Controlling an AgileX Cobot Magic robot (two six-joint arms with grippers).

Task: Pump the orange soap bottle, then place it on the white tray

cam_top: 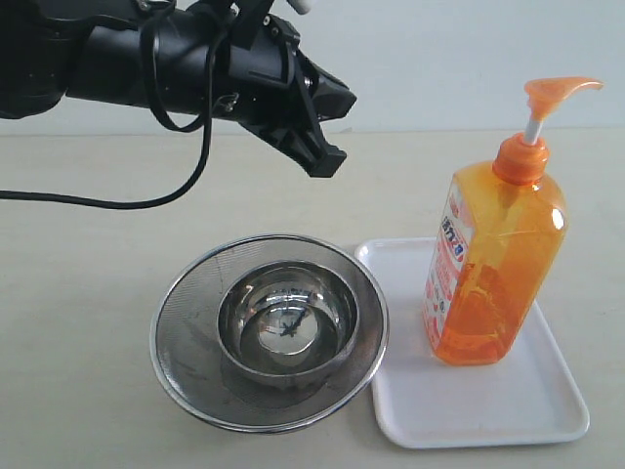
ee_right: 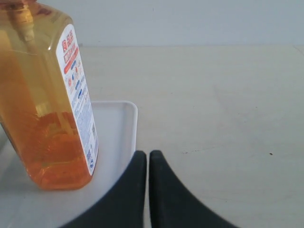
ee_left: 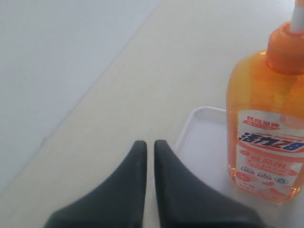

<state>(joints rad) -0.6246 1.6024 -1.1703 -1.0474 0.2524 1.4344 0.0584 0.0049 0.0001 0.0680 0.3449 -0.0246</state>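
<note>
The orange soap bottle (cam_top: pixel 496 262) stands upright on the white tray (cam_top: pixel 488 405) at the right, its pump head raised on the white stem. The left wrist view shows the bottle (ee_left: pixel 266 128) on the tray (ee_left: pixel 202 137), apart from my left gripper (ee_left: pixel 149 145), whose jaws are shut and empty. In the exterior view that left gripper (cam_top: pixel 322 156) hangs in the air left of the bottle, above the table. In the right wrist view my right gripper (ee_right: pixel 147 156) is shut and empty beside the tray (ee_right: pixel 116 128), a little way from the bottle (ee_right: pixel 45 104).
A round steel strainer (cam_top: pixel 186 332) with a steel bowl (cam_top: pixel 288 322) inside it sits left of the tray, touching its edge. The left arm's black cable (cam_top: pixel 117 203) loops over the table. A pale wall runs behind the table.
</note>
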